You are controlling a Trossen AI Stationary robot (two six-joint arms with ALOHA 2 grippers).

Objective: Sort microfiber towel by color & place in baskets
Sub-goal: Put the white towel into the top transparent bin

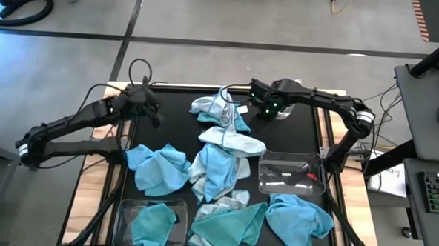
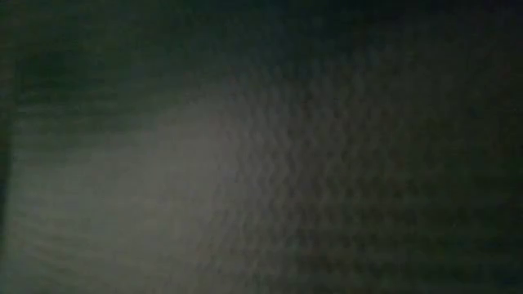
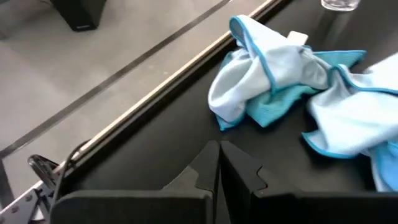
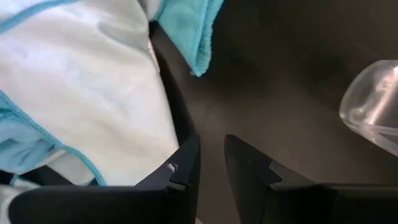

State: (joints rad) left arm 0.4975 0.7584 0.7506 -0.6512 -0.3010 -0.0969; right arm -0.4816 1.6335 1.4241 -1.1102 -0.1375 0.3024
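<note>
Right gripper (image 1: 254,102): fingers slightly apart, empty, beside the pale towel (image 1: 219,108) at the bench's far edge.
Left gripper (image 1: 157,119): fingers together, waiting.
Baskets (image 1: 292,174): near side.
Advice: fingers should be widened, then lowered onto one fold only.

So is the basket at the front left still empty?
No. The front-left basket already holds one teal towel, bunched inside its clear walls in the high view. Other towels lie loose on the table outside it.
</note>
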